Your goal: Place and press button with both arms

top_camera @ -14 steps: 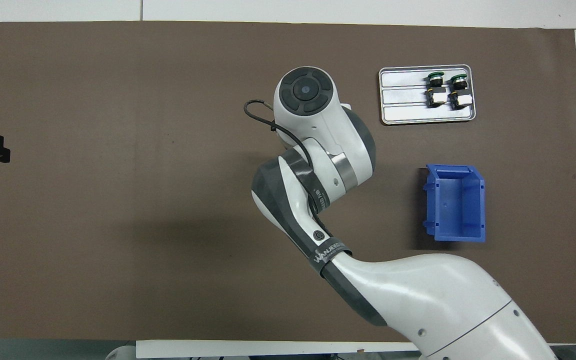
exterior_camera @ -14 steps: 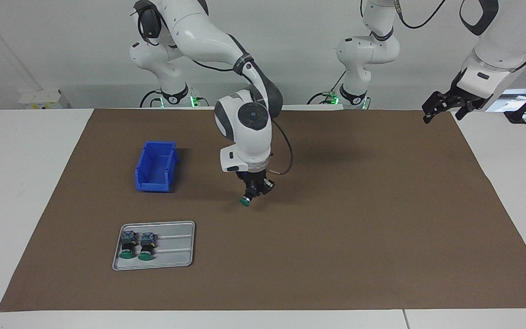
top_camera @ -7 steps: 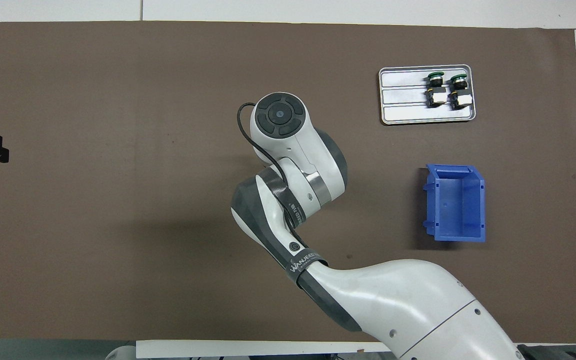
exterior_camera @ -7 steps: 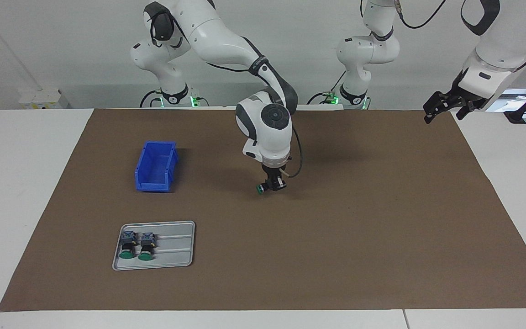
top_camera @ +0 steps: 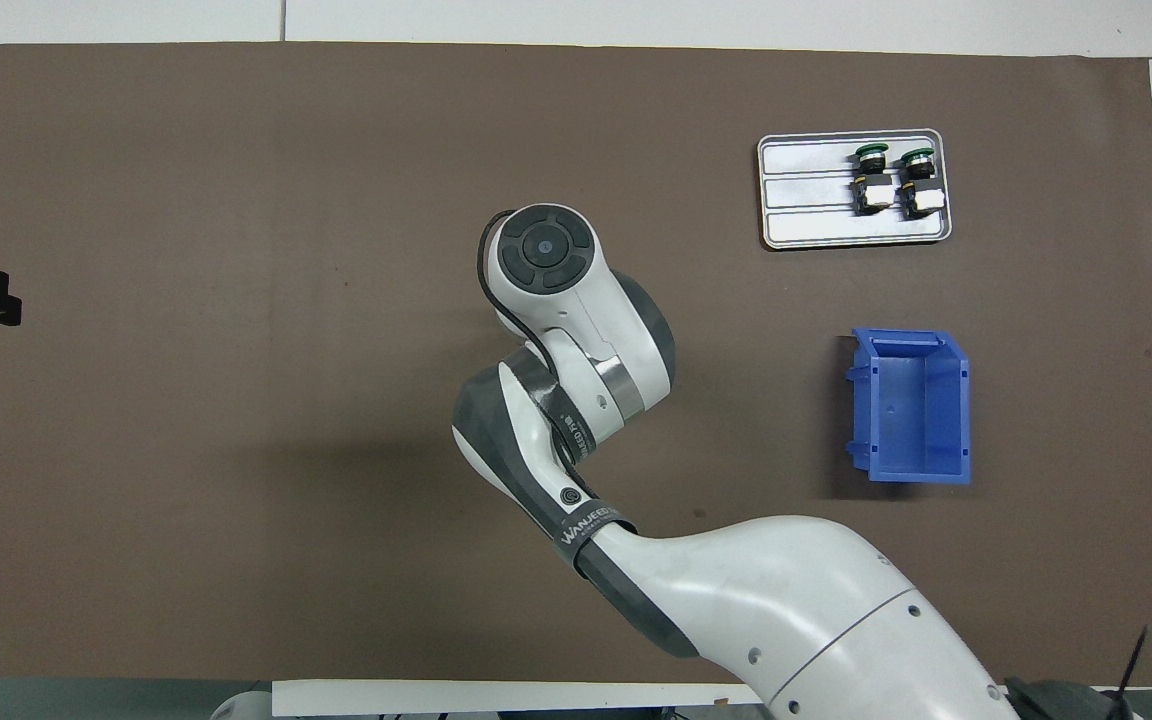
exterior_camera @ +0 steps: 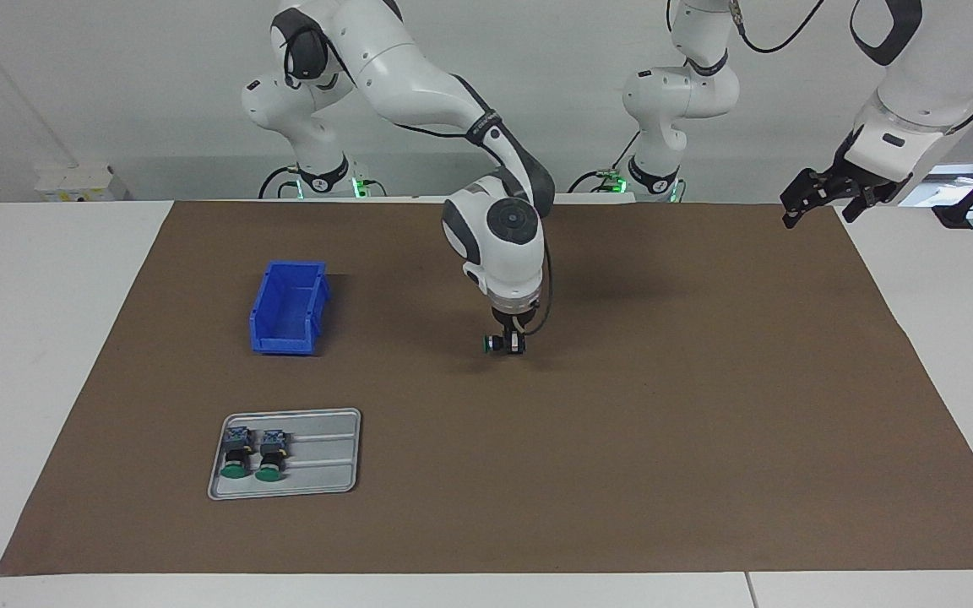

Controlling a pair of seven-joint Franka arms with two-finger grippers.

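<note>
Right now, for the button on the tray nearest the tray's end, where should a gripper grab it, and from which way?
Probably the grey-blue block body of the button, fingers coming straight down. It lies on its side in the tray, cap pointing away from the robots, another button close beside it, so close across the block's ends.

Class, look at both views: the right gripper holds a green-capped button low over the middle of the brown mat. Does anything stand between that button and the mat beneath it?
Nothing visible does. In the facing view the right gripper holds the button just over bare mat. The blue bin and the tray sit well off toward the right arm's end. The left gripper waits over the mat's corner.
</note>
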